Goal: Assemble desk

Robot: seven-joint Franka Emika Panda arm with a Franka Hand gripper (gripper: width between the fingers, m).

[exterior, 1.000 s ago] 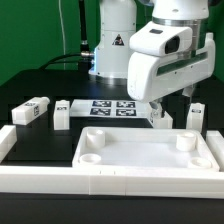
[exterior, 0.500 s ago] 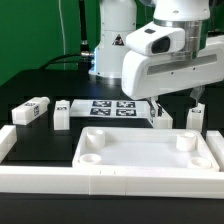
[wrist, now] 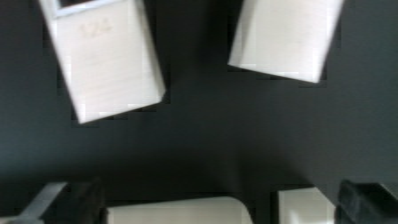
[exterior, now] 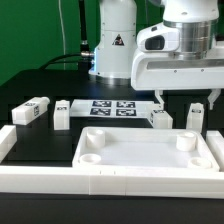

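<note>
The white tray-like tabletop (exterior: 140, 152) lies at the front of the black table. Two white legs (exterior: 35, 110) (exterior: 62, 116) lie at the exterior view's left. Two more legs (exterior: 160, 118) (exterior: 196, 116) lie behind the tabletop's far right edge. My gripper (exterior: 185, 100) hangs open and empty just above these two, touching neither. In the wrist view two white legs (wrist: 103, 62) (wrist: 290, 36) lie on the black surface, and the dark fingertips (wrist: 68, 203) of the gripper (wrist: 217, 205) stand wide apart. White shapes (wrist: 178, 212) show between them; which part they are I cannot tell.
The marker board (exterior: 112, 108) lies flat behind the tabletop. A long white border rail (exterior: 100, 184) runs along the front and up the exterior view's left side (exterior: 6, 142). The robot base (exterior: 112, 45) stands at the back.
The gripper has swung toward the exterior view's right and turned, so both fingers now hang spread over the two right legs. The parts have not moved.
</note>
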